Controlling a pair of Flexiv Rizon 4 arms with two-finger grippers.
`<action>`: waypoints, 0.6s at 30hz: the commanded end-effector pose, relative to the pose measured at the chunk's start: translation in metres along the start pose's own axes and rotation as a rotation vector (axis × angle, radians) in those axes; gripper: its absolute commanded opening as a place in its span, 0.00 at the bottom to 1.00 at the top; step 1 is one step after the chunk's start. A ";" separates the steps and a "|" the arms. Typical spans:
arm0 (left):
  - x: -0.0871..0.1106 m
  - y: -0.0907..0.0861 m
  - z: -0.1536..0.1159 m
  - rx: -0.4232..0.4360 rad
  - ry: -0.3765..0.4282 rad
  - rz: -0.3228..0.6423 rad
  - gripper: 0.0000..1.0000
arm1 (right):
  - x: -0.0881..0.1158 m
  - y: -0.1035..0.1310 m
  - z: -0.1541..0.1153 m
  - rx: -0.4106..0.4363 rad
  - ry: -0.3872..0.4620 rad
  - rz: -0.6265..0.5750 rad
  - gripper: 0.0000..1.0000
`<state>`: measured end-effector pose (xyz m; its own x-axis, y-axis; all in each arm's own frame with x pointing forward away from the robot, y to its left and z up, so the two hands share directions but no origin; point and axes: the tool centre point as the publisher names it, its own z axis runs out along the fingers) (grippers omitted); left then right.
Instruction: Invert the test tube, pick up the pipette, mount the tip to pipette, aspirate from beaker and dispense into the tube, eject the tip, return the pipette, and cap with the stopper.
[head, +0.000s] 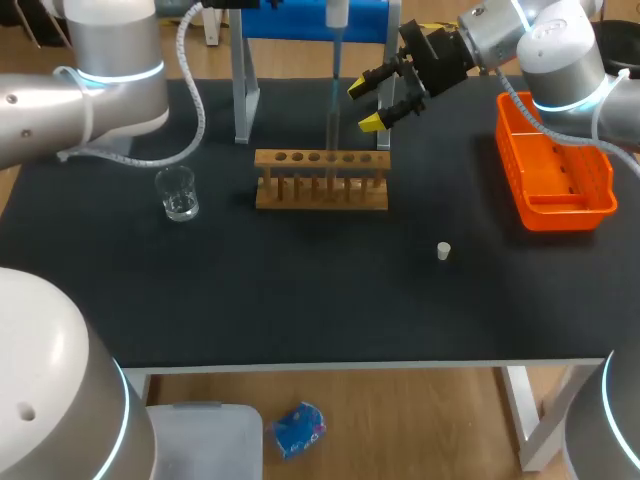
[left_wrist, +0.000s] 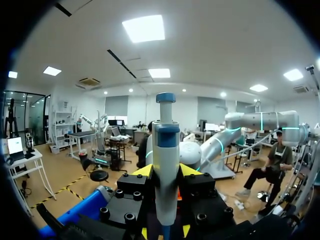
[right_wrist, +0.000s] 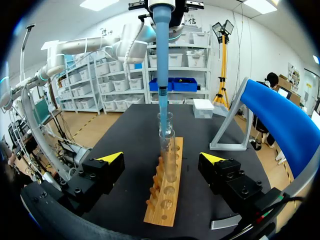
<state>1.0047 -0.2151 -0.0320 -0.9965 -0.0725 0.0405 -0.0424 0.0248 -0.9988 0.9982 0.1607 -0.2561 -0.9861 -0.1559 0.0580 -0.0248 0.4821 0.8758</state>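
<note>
Our left pincer (left_wrist: 165, 175) is clamped on the pipette (left_wrist: 165, 135), its blue tip (right_wrist: 162, 75) inside the mouth of the test tube (right_wrist: 167, 150), which stands in the rack (right_wrist: 165, 205). Our right pincer (right_wrist: 162, 160) stands with fingers apart, tube just ahead (untouched). A slanted withdrawal could snag the glass and tip it.

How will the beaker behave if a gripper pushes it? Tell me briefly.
The beaker looks like clear glass, so it is probably fragile and slippery to grip. It stands squat and upright, so it likely slides rather than tips. The little liquid inside could slosh.
</note>
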 end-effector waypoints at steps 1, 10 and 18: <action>-0.001 0.003 0.003 0.010 0.004 -0.002 0.00 | -0.001 0.000 -0.001 0.003 0.005 0.000 1.00; -0.003 0.003 0.005 0.019 0.001 0.007 0.00 | -0.001 0.000 -0.001 0.003 0.005 0.000 1.00; -0.005 0.002 0.002 0.012 -0.008 0.023 0.00 | -0.001 0.000 -0.001 0.003 0.005 0.000 1.00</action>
<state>1.0098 -0.2175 -0.0357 -0.9966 -0.0798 0.0180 -0.0191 0.0126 -0.9997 0.9982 0.1607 -0.2561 -0.9861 -0.1559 0.0580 -0.0247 0.4821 0.8758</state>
